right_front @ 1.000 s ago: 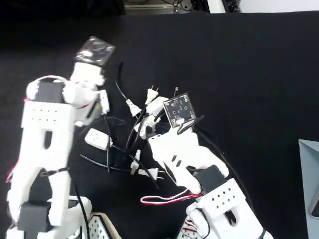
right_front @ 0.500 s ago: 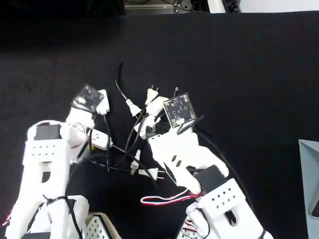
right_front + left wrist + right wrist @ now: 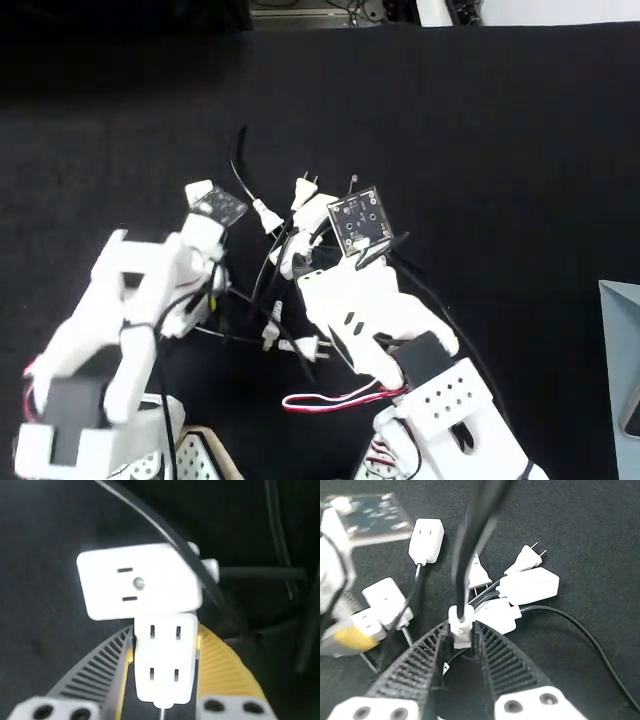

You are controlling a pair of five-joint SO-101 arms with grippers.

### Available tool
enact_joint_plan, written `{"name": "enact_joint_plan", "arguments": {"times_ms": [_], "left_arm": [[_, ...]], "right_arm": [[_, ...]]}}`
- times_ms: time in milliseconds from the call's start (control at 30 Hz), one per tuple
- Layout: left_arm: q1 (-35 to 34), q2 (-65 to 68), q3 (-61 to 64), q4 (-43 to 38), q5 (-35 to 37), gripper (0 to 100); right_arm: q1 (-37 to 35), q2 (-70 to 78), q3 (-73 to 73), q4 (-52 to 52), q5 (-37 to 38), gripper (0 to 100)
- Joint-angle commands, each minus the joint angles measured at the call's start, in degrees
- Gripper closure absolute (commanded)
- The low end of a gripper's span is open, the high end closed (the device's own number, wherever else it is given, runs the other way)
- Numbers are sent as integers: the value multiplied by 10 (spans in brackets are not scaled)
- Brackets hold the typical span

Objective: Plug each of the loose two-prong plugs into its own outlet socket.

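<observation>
Plugs point(image 3: 305, 188) lie loose, bunched left of the middle of the surface point(image 3: 500, 150), none visibly seated, so nearly everything remains; the right gripper point(image 3: 462, 636) pinches a white cord end point(image 3: 460, 620), likely a plug, while the left gripper point(image 3: 165, 640) clamps an outlet socket point(image 3: 165, 675).

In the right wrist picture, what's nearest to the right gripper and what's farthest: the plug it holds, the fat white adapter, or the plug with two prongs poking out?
1. The white plug: pinched in the right gripper itself.
2. The fat white adapter: past the fingertips, among the cables.
3. The two-prong plug: beyond the adapter, farthest out.
</observation>
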Motion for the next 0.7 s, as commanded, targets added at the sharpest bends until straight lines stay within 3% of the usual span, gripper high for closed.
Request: {"name": "enact_joint_plan", "arguments": {"times_ms": [0, 233, 433, 533, 667], "left_arm": [[45, 76, -114, -15, 52, 939], [96, 83, -172, -17, 92, 939], [91, 62, -118, -13, 87, 934], [92, 43, -75, -18, 48, 927], [64, 24, -52, -18, 24, 799]], "right_arm": [[8, -2, -3, -4, -5, 986], [16, -2, -3, -4, -5, 986], [24, -2, -4, -5, -4, 986], [24, -2, -4, -5, -3, 986], [23, -2, -4, -5, -3, 986]]}}
